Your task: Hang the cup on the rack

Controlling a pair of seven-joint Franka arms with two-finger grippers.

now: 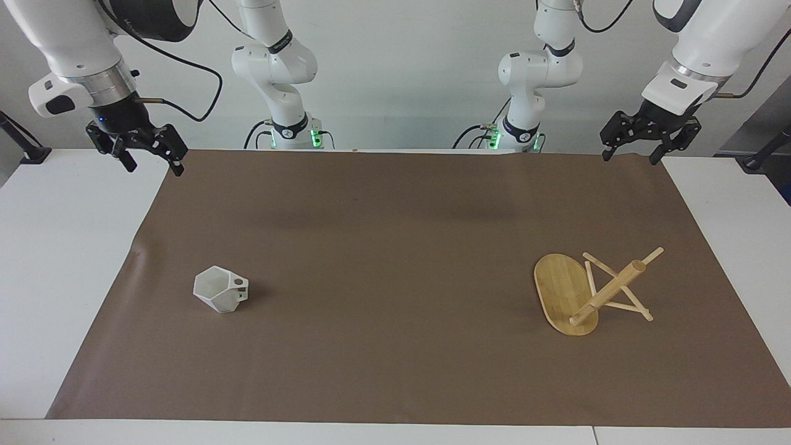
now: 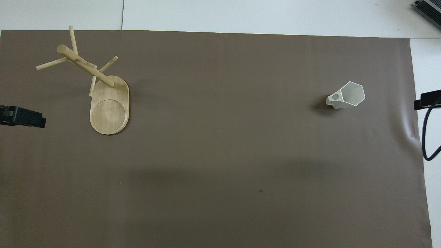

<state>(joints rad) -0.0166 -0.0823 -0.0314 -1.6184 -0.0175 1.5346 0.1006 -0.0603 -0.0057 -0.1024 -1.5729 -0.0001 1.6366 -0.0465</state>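
The cup [image 1: 220,289], a small white faceted mug, stands open side up on the brown mat toward the right arm's end, its handle pointing toward the table's middle; it also shows in the overhead view [image 2: 347,95]. The rack [image 1: 592,293], a bamboo mug tree, stands on its oval base toward the left arm's end, with its pegs bare; it also shows in the overhead view [image 2: 93,84]. My right gripper [image 1: 154,165] is open and empty, raised by the middle of one side edge of the mat. My left gripper [image 1: 628,159] is open and empty, raised by the middle of the mat's opposite side edge.
A brown mat [image 1: 395,247] covers most of the white table [image 1: 55,247]. Only the tips of the left gripper [image 2: 24,117] and the right gripper [image 2: 427,100] reach into the overhead view. A black cable [image 2: 427,137] hangs by the right gripper.
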